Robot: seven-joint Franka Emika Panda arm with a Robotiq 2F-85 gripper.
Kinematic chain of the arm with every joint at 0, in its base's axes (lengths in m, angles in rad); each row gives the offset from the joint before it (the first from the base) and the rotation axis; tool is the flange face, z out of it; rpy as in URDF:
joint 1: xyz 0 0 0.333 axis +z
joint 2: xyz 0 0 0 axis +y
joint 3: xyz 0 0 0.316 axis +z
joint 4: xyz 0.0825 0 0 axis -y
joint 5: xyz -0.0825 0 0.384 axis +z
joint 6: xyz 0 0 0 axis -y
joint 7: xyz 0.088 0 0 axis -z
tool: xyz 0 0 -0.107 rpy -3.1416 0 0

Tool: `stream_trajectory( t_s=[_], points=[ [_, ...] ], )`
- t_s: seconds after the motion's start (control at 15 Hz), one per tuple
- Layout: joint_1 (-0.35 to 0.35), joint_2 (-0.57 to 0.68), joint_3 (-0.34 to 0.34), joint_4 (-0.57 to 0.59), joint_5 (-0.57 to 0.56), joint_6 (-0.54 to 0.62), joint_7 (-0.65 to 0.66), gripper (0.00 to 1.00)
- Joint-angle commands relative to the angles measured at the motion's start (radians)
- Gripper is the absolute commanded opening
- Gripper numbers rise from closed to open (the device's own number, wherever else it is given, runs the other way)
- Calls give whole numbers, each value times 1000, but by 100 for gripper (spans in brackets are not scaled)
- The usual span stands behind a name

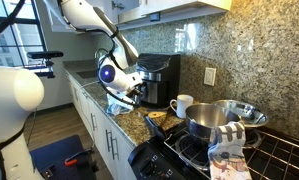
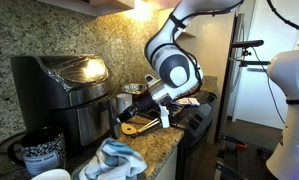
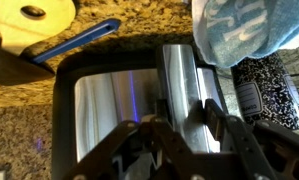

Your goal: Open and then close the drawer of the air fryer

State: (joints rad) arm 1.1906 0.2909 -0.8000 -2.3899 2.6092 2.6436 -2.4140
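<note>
While the claw (image 2: 136, 101) hangs at the front of the air fryer (image 2: 64, 95), the drawer (image 2: 99, 115) appears shut or very nearly so, though neither exterior view settles this. The air fryer stands at the back edge of the surface (image 2: 154, 142), against the stone wall. A white mug (image 1: 182, 104) sits just beside it on the stove side.

The wrist view shows a shiny panel in a black frame with a silver handle (image 3: 184, 80) running down it. The claw's fingers (image 3: 139, 150) are partly closed and stand on either side of that handle. Most likely they grip it. A blue-and-white cloth (image 3: 249, 30) and a patterned mug (image 3: 257, 95) lie close to one side of the panel.

Assessment: the opening step is in hand, with the handle most likely held. The closing step is not yet begun.

Next move, as judged: keep the fingers closed on the handle and draw straight back, away from the wall edge and level with the surface. A skewed pull may drag the whole air fryer forward or slip off the smooth bar. The cloth and patterned mug leave little side room.
</note>
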Motion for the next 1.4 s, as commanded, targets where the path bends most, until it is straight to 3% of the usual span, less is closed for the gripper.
stream_trajectory(
  t_s=[0.0, 1.33],
  points=[
    [27, -59, -18, -80, 0, -12, 6, 17],
    [19, -109, -21, -132, 0, -16, -26, 17]
  ],
)
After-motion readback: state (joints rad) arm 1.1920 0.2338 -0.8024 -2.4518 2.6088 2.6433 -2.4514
